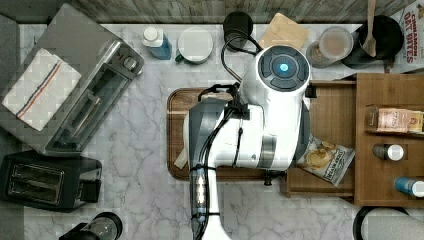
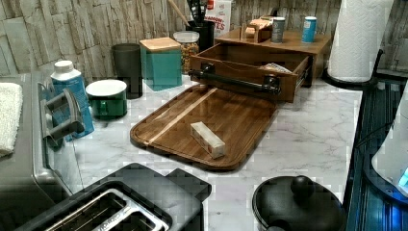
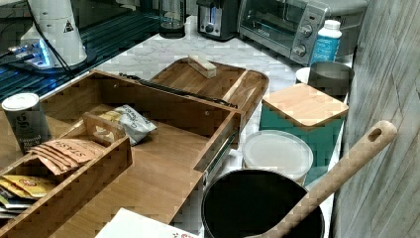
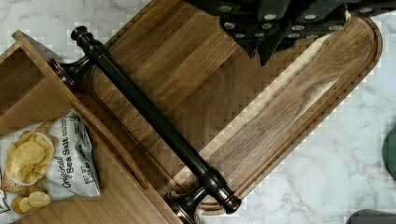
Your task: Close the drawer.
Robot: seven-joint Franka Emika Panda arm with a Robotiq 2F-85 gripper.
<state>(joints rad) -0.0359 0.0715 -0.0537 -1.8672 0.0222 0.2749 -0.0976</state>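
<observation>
The shallow medium-brown wooden drawer [image 2: 250, 67] stands pulled out over the rounded wooden serving tray [image 2: 231, 120]. Its long black bar handle [image 4: 149, 114] runs crosswise just beside the gripper [image 4: 273, 28], above the tray; its fingers are closed or nearly so.

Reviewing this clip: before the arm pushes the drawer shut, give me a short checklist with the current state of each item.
1. Drawer is open and needs closing: ok, it stands pulled out from the cabinet.
2. Handle free of obstruction: ok, nothing rests on the black bar.
3. Contents sit below the walls: ok, the chip bag lies flat inside.
4. Tray clear of the drawer's travel: ok, it lies in front of the drawer, not behind it.
5. End effector in contact with the drawer front: not ok, it hangs over the tray, apart from the handle.
6. End effector fingers' state: closed or nearly so.
</observation>
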